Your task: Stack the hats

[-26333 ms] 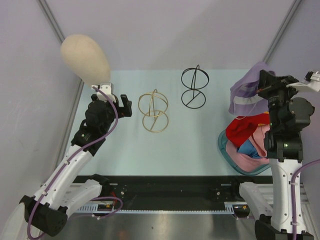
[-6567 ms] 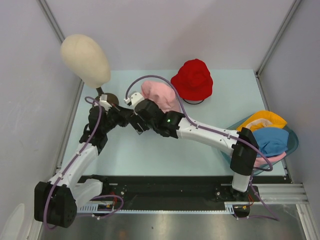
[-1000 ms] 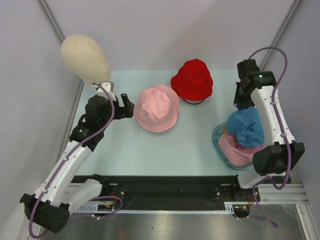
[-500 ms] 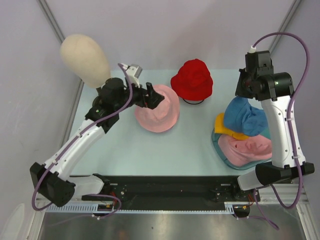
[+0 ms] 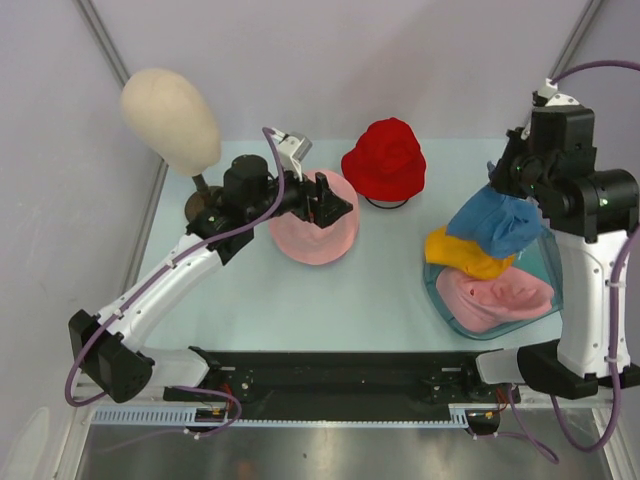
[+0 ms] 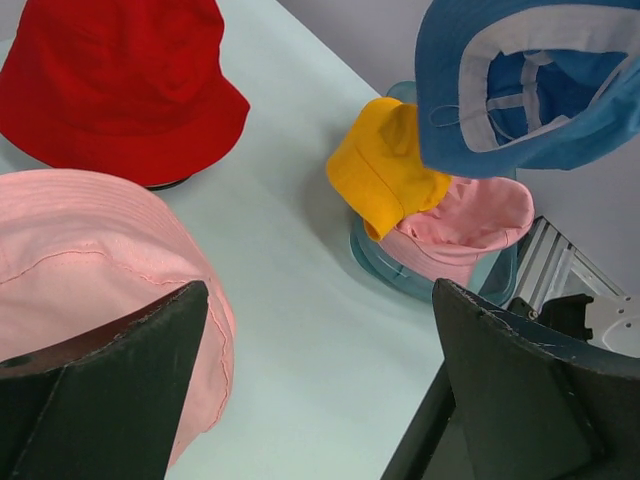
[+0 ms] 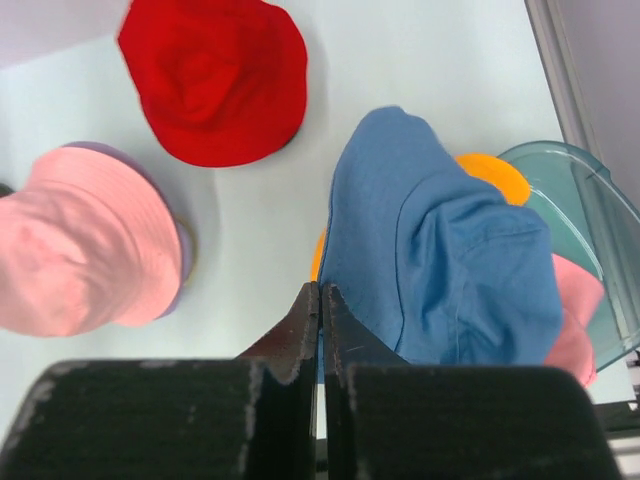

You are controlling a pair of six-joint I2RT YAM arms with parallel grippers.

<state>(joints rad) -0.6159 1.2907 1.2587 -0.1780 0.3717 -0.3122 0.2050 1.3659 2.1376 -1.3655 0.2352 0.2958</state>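
Observation:
My right gripper [image 7: 320, 290] is shut on the brim of the blue hat [image 7: 440, 260] and holds it in the air above the tray; the blue hat also shows in the top view [image 5: 497, 222], below the right gripper [image 5: 508, 188]. An orange hat [image 5: 458, 252] lies over the tray's left rim, and a pink hat [image 5: 495, 295] lies in the tray. A second pink hat [image 5: 310, 225] sits mid-table over a lilac hat [image 7: 183, 252], of which only the brim shows. The red hat [image 5: 385, 160] sits behind it. My left gripper [image 5: 325, 200] is open and empty over that pink hat [image 6: 90, 270].
The translucent teal tray [image 5: 548, 268] stands at the right edge. The beige mannequin head [image 5: 170, 120] stands on its post at the back left. Grey walls close in the table on three sides. A black rail runs along the near edge.
My right arm has lifted the blue hat into the air, and the orange hat now shows more on the tray's rim. My left gripper has moved right over the pink hat.

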